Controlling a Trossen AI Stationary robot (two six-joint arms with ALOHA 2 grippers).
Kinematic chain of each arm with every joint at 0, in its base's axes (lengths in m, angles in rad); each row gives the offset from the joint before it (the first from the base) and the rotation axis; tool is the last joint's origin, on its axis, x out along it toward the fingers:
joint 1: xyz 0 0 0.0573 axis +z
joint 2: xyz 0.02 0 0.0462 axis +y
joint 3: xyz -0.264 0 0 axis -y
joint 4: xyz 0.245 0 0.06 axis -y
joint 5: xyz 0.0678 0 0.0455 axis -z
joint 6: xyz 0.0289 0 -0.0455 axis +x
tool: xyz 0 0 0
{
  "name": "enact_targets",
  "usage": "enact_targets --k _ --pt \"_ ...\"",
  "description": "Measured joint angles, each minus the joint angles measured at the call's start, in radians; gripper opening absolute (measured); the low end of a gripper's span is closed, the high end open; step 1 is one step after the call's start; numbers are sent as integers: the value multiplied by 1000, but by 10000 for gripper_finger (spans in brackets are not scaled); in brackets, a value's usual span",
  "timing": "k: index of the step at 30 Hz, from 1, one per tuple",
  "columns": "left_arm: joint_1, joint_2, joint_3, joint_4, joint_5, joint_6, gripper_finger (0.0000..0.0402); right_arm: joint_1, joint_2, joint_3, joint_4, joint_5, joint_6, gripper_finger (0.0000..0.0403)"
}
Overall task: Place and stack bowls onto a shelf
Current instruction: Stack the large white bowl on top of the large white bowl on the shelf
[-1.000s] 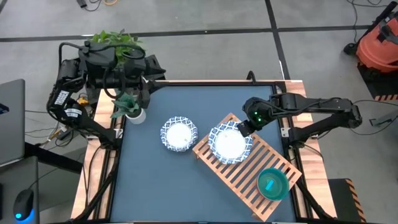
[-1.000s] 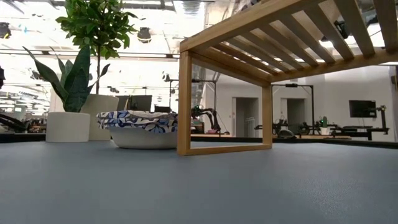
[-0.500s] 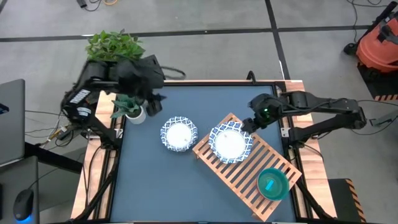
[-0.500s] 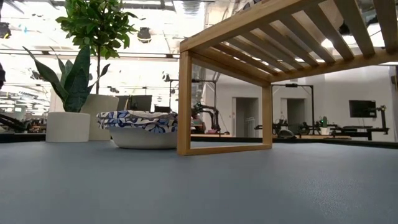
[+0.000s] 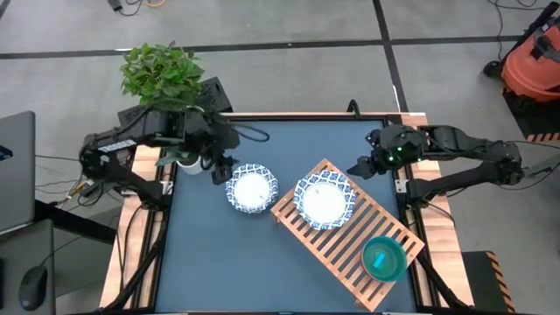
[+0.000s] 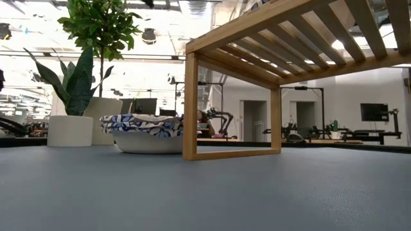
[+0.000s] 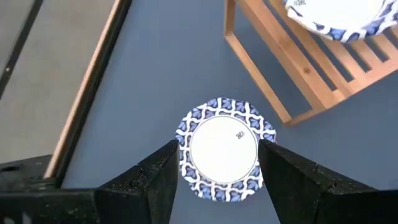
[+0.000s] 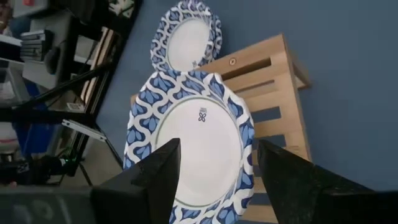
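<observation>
Left hand (image 5: 219, 171) hovering over the dark blue bench (image 5: 262, 262) just beside a white bowl with blue patterned rim (image 5: 252, 189), fingers (image 7: 155, 180) half open, holding nothing. Right hand (image 5: 359, 168) off the far corner of the slatted wooden shelf (image 5: 350, 254), fingers (image 8: 158, 174) apart, empty. Second blue-rimmed white bowl (image 5: 324, 200) sitting on the shelf's far end; teal bowl (image 5: 382, 258) on its near end. First bowl resting on the bench, close beside the shelf. Potted plant (image 5: 179, 149) under the left arm.
</observation>
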Motion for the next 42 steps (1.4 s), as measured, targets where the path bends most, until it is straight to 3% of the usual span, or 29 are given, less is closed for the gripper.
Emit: enact_targets --k 8,14,28,36,42 --pt "-56 -162 -489 288 4 6 203 -1 -19 0 -1 22 -64 240" --pt "-139 -176 -720 492 10 -11 203 -1 -19 0 -2 22 -108 240" --pt "-189 -62 -851 675 82 30 203 -1 -19 0 -9 22 -117 240" --pt "-189 -58 -858 710 85 122 203 -1 -19 0 -9 22 -117 240" --pt "-174 -58 -931 797 136 114 203 -1 -18 0 -9 22 -117 240"
